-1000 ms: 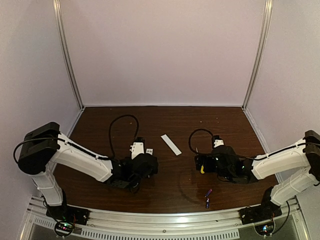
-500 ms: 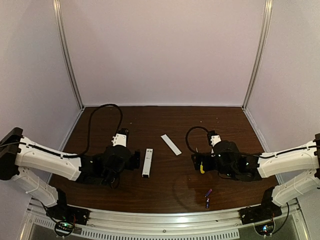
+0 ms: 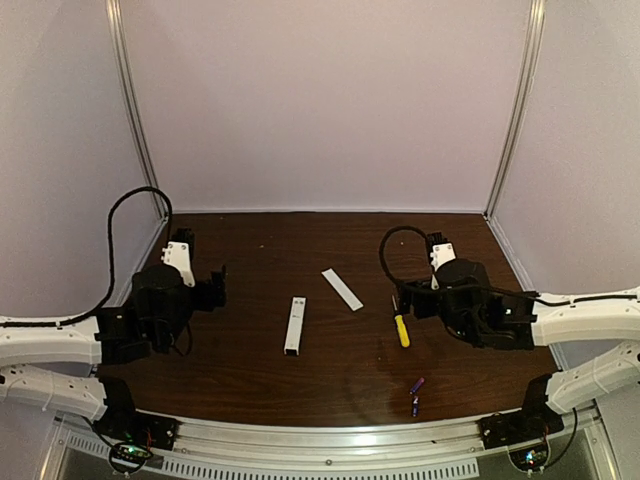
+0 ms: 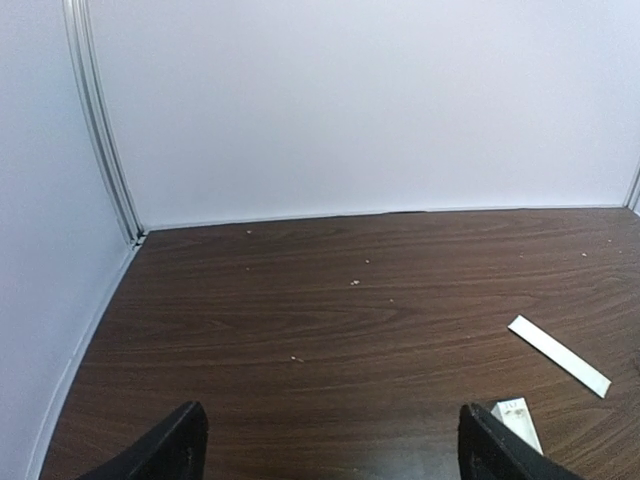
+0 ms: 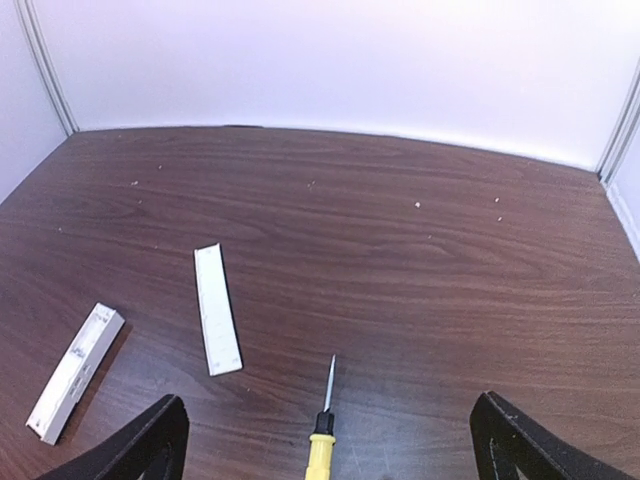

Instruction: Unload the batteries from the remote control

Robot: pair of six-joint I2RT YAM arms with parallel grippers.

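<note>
The white remote control (image 3: 294, 325) lies on the brown table (image 3: 250, 250) at the centre, recess up; it also shows in the right wrist view (image 5: 75, 372), and one end of it in the left wrist view (image 4: 520, 422). Two purple-blue batteries (image 3: 416, 394) lie near the front edge at the right, out of both wrist views. My left gripper (image 3: 215, 287) is open and empty, well left of the remote; its jaws stand wide apart in the left wrist view (image 4: 335, 455). My right gripper (image 3: 408, 300) is open, well right of the remote and behind the batteries (image 5: 330, 450).
A yellow-handled screwdriver (image 3: 400, 328) lies loose on the table in front of my right gripper, between its open fingers in the right wrist view (image 5: 322, 440). The thin white cover strip (image 3: 342, 289) lies behind the remote (image 5: 218, 322) (image 4: 558, 354). White walls enclose the table.
My left arm has pulled back to the left, leaving the remote on the table. My right gripper has let go of the screwdriver and drawn back to the right.
</note>
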